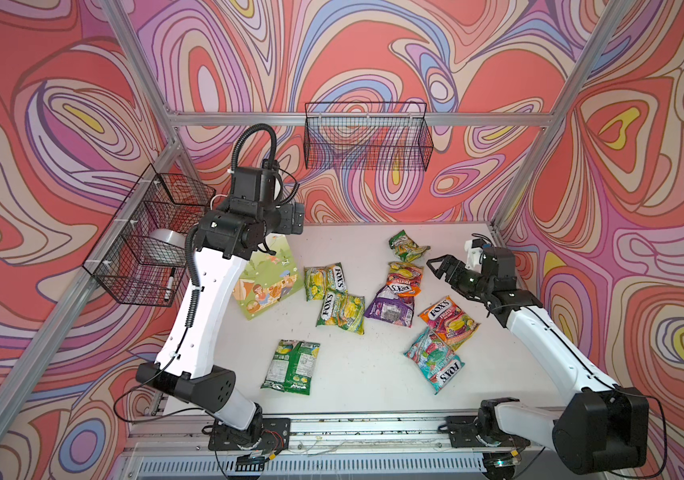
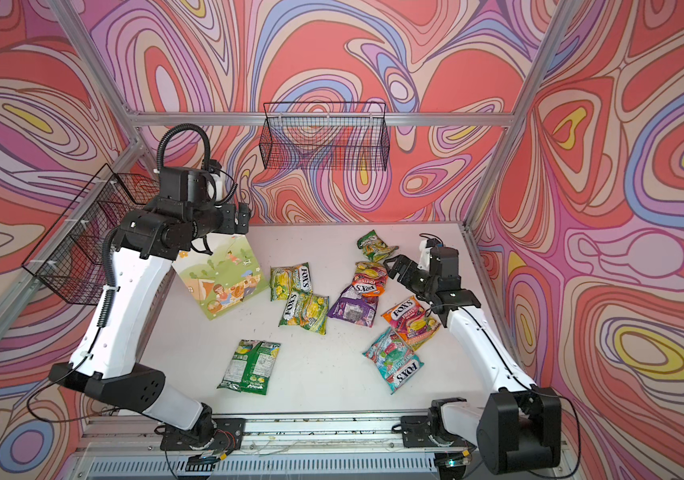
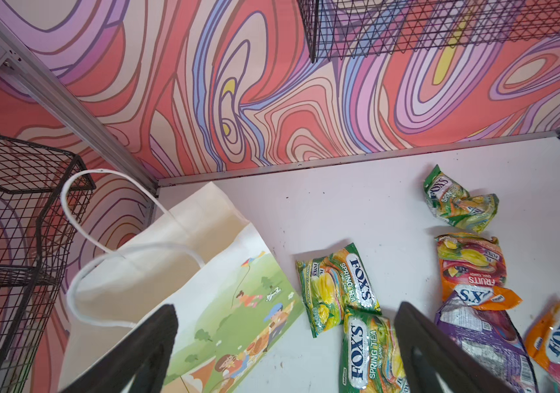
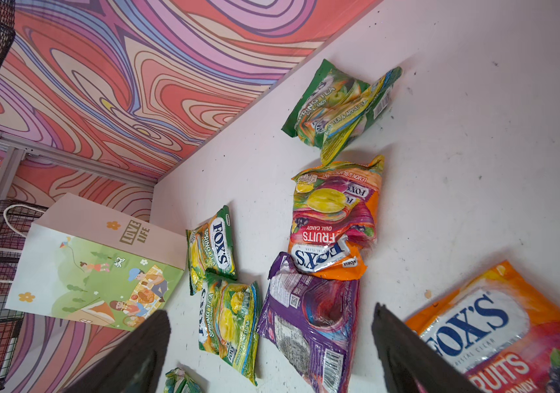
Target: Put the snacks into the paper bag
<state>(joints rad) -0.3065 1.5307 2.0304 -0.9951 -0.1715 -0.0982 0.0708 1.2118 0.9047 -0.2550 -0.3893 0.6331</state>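
Elbow high, the left arm hangs its end effector (image 3: 287, 308), spread wide and empty, over the paper bag (image 1: 267, 282) at the bench's (image 1: 352, 365) far-left side. The right arm reaches low, its end effector (image 1: 435, 269) likewise wide, over the snacks (image 1: 340, 307) scattered beside the bag.

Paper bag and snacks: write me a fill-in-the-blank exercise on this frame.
The paper bag reads LOVE ____ on its side.
The crumpled orange packet overlaps the ____ packet.
The left gripper and right gripper both stand ____, holding nothing.
Missing words: LIFE; purple; open.
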